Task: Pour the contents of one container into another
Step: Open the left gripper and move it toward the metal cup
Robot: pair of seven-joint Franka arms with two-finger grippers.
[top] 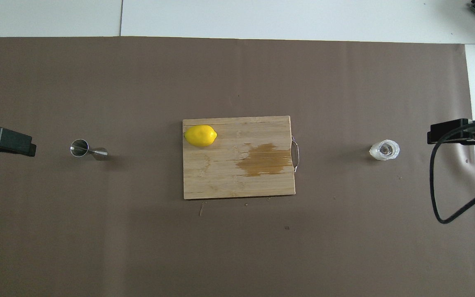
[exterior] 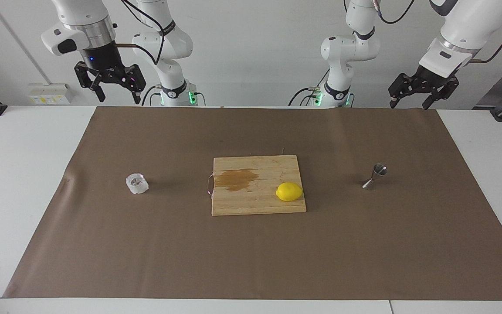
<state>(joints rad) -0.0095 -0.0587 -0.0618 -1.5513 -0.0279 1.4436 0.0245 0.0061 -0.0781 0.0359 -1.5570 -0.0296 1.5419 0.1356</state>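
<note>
Left gripper: raised about midway front to back over the left arm's end of the table, fingers spread apart, holding nothing.
Right gripper: raised about midway front to back over the right arm's end, fingers likewise apart and empty.
Glass cup: small, clear, faceted; stands upright on the brown mat toward the right arm's end, well apart from both grippers.
Jigger: silver, hourglass-shaped; stands on the mat toward the left arm's end.
Cutting board: wooden, between cup and jigger, with a dark wet stain and a wire handle facing the cup.
Lemon: on the board, at the corner nearest the jigger and farther from the robots.
Facing view only: both grippers' fingers.
Overhead view only: straight down into the cup and jigger.
</note>
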